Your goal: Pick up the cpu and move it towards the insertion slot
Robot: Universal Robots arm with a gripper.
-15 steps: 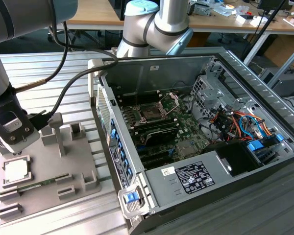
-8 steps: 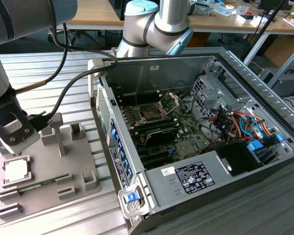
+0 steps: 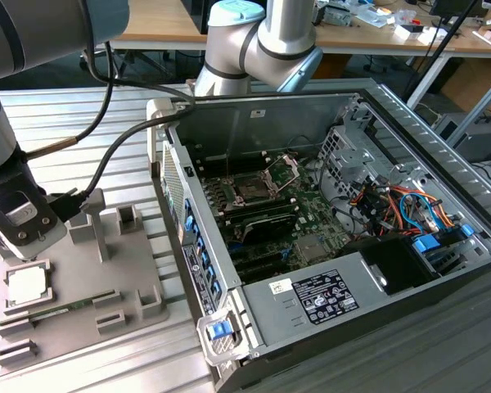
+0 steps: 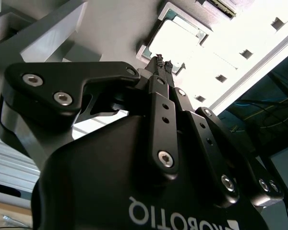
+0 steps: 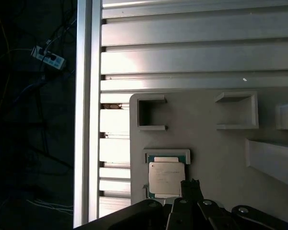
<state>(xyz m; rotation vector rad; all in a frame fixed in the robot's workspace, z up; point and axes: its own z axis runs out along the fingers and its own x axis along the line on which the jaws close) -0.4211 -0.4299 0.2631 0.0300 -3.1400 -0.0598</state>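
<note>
The cpu (image 3: 26,284) is a pale silver square chip lying flat in a framed recess at the exterior view's left end of the grey fixture plate (image 3: 123,286). My gripper (image 3: 20,236) hangs just above it and does not touch it. In both wrist views the fingertips (image 4: 159,59) meet, shut with nothing between them, over one edge of the cpu (image 4: 172,34) (image 5: 166,178). The gripper (image 5: 191,185) points down at the chip. The insertion slot (image 3: 258,187), with its metal plate hinged up, sits on the motherboard inside the open computer case (image 3: 229,123), far off toward the exterior view's right.
A green memory stick (image 3: 65,309) lies in a groove beside the cpu. Grey blocks and brackets (image 3: 128,219) rise from the fixture plate. The case wall (image 3: 192,246) stands between plate and motherboard. Black cables (image 3: 106,155) trail from the arm. The slatted aluminium table edge (image 5: 89,120) runs nearby.
</note>
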